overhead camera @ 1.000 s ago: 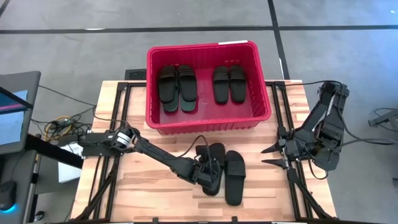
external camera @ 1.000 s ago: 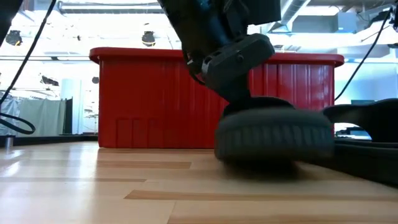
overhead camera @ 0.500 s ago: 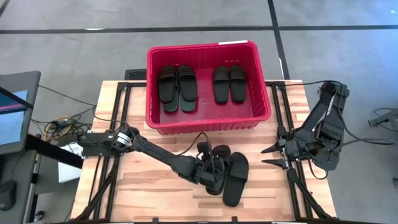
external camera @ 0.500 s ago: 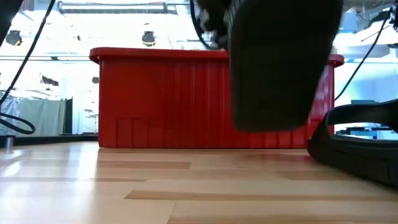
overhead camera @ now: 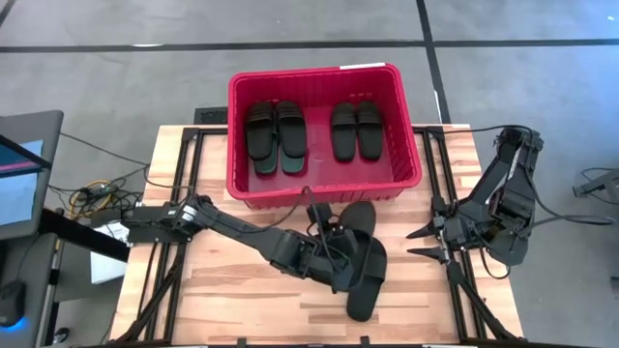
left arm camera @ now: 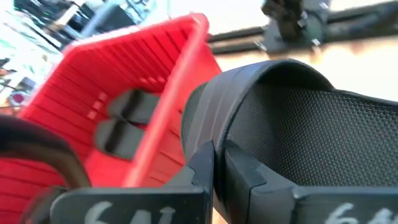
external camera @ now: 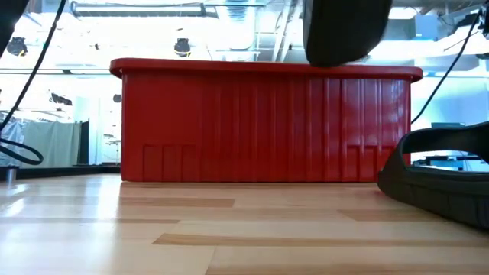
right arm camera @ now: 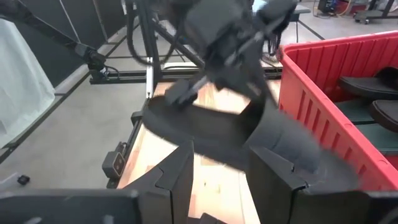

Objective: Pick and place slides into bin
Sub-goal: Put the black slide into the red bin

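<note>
left gripper [overhead camera: 340,253] | our fingers clamped on a matte black rubber slide [overhead camera: 360,224], raised at lower centre to clear the red ribbed plastic bin [overhead camera: 238,145] rim | right gripper [overhead camera: 418,242] | parked centre-right, fingers partly open, empty | another black slide [overhead camera: 366,282] on the wooden counter [overhead camera: 232,280]

Wooden table [overhead camera: 242,280] under me, pale planks, black frame rails [overhead camera: 190,159] along both sides. Grey floor [overhead camera: 116,77] around it, crossed by dark lines [overhead camera: 193,44]. Off my left side: a monitor [overhead camera: 21,174] and a tangle of cables [overhead camera: 92,193]. Low view: ceiling lights [external camera: 137,9], pale curtain [external camera: 53,141] behind.
</note>
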`<move>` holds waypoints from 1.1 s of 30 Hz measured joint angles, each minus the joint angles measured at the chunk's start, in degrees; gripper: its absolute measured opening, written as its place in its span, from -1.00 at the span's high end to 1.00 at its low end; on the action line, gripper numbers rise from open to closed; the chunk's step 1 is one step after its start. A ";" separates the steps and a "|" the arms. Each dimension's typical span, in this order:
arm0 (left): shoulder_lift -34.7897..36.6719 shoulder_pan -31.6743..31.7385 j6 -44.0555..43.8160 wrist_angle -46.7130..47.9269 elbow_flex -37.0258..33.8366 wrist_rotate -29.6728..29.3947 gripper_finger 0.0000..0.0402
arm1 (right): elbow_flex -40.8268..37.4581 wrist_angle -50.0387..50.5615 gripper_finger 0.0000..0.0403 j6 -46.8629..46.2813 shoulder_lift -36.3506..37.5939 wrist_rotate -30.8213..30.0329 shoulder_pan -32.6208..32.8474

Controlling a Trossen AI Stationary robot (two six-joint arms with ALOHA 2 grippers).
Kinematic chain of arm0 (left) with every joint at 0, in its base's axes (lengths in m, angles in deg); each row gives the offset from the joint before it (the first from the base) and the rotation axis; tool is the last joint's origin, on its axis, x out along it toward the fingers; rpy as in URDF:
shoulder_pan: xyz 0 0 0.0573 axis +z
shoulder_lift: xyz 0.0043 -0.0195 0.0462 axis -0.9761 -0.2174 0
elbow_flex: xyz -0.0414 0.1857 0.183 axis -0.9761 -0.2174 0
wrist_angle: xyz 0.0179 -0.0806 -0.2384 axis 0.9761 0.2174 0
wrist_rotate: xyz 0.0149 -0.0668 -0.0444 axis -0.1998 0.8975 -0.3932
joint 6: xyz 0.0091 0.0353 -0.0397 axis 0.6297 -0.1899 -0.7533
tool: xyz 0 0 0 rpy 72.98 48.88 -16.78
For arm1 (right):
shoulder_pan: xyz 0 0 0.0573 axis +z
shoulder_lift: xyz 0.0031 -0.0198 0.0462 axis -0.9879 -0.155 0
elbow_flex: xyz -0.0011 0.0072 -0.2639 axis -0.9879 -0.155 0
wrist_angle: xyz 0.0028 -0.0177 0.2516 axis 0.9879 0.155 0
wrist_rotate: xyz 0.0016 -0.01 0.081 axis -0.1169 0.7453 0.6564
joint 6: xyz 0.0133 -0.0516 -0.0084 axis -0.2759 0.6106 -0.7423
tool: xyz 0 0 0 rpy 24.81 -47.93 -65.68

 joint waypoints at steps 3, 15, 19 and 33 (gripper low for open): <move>0.00 1.07 1.48 1.62 4.05 -1.94 1.00 | 0.00 -0.04 0.35 0.00 0.02 0.02 0.00; 1.14 9.21 10.38 -0.41 4.24 -1.00 1.00 | 0.00 -4.01 0.35 4.16 1.83 -0.23 -0.14; 1.16 12.29 15.24 -1.56 4.24 -0.59 1.00 | 0.00 -6.55 0.35 7.12 3.38 -2.39 -0.15; 1.20 26.33 29.33 -5.91 4.24 9.10 1.00 | 0.00 -14.58 0.35 18.12 8.98 -11.61 -0.15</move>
